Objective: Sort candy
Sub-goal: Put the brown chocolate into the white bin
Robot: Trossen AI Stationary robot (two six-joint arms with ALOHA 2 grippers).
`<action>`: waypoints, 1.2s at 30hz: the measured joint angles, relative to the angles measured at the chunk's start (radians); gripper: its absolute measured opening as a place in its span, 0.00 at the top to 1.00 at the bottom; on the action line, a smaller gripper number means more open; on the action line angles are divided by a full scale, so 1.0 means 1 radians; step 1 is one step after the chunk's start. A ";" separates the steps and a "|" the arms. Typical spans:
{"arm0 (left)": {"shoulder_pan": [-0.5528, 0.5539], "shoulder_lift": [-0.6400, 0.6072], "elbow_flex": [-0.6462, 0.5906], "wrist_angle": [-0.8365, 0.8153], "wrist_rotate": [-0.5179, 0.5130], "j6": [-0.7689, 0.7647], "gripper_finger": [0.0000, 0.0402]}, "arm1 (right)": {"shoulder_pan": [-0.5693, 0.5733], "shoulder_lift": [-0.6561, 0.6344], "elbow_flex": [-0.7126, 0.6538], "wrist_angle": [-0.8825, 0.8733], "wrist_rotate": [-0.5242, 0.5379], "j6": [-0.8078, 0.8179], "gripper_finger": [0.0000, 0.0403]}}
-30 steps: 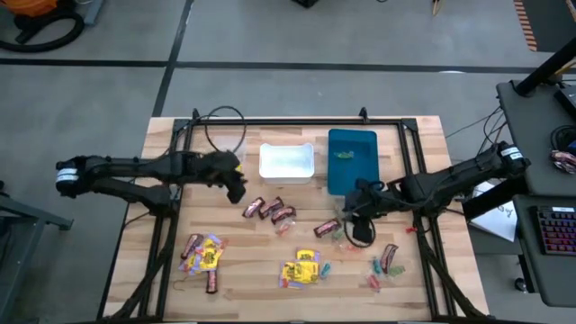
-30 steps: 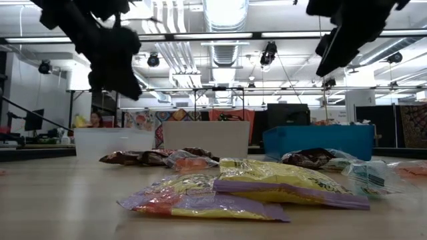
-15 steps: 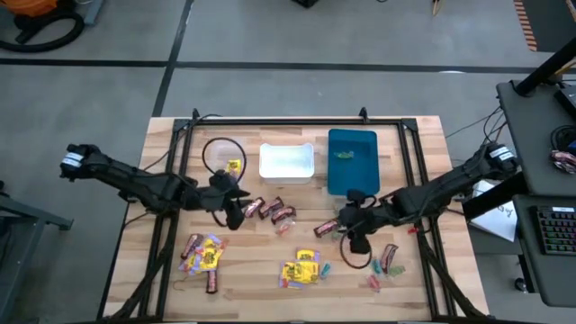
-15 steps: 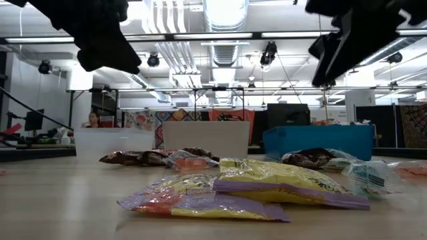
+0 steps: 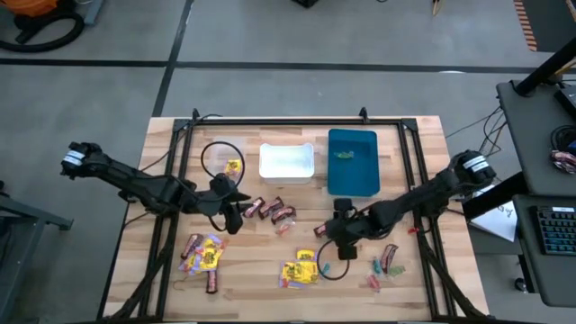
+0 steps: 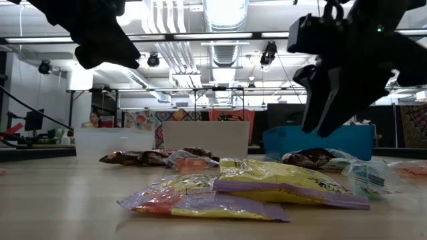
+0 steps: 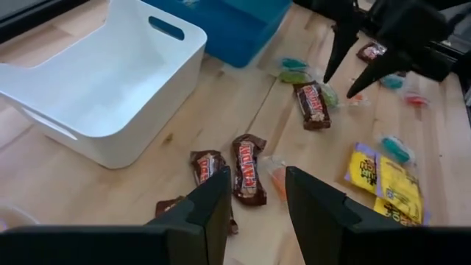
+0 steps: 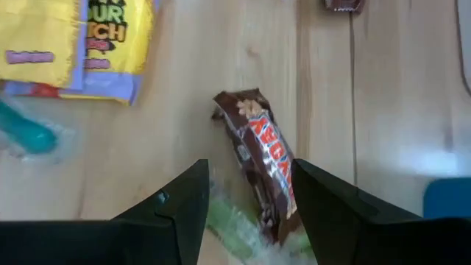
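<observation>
Candy lies across the wooden table [image 5: 423, 144]. Three dark brown-red bars [image 5: 270, 209] sit in the middle, and my left gripper [image 5: 231, 214] hovers just left of them, open and empty. In the left wrist view its fingers [image 7: 213, 206] frame two of those bars [image 7: 246, 165]. My right gripper [image 5: 333, 236] is open over a single brown bar [image 8: 266, 168], which lies between its fingers [image 8: 176, 213]. Yellow packets [image 5: 301, 268] [image 5: 202, 252] lie near the front edge. Small green, teal and red pieces [image 5: 382, 265] are scattered front right.
At the back stand a clear bin [image 5: 220, 155] holding a yellow packet [image 5: 233, 166], a white bin [image 5: 286, 162] and a blue bin [image 5: 352, 160] with a few small pieces. A black frame rail [image 5: 297, 121] runs along the table's back edge.
My left gripper moved from over the clear bin toward the brown bars; a yellow packet now shows in that bin. My right gripper moved forward-left to the single brown bar and opened wider.
</observation>
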 joint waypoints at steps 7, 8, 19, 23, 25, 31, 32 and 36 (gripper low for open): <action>0.000 0.001 0.000 0.000 -0.010 0.001 0.72 | -0.021 0.103 0.071 -0.080 0.034 -0.007 0.59; 0.000 0.001 0.000 0.000 -0.010 0.001 0.72 | -0.024 0.112 0.078 -0.093 0.035 -0.007 0.61; 0.000 0.001 0.000 0.000 -0.010 0.002 0.72 | -0.034 0.142 0.088 -0.097 0.004 -0.027 0.88; 0.000 0.001 0.000 -0.001 -0.010 0.005 0.72 | -0.034 0.129 0.090 -0.097 -0.008 -0.027 0.97; 0.000 0.001 0.000 0.000 -0.010 0.005 0.72 | -0.034 0.128 0.095 -0.097 -0.024 -0.028 0.97; 0.000 0.002 0.000 0.000 -0.010 0.005 0.72 | -0.034 0.104 0.142 -0.098 -0.028 -0.067 0.98; 0.000 0.002 0.000 0.001 -0.010 0.005 0.72 | -0.036 0.096 0.158 -0.098 -0.026 -0.083 0.98; 0.000 0.002 0.000 0.004 -0.010 0.005 0.72 | -0.053 0.068 0.223 -0.096 0.006 -0.150 0.98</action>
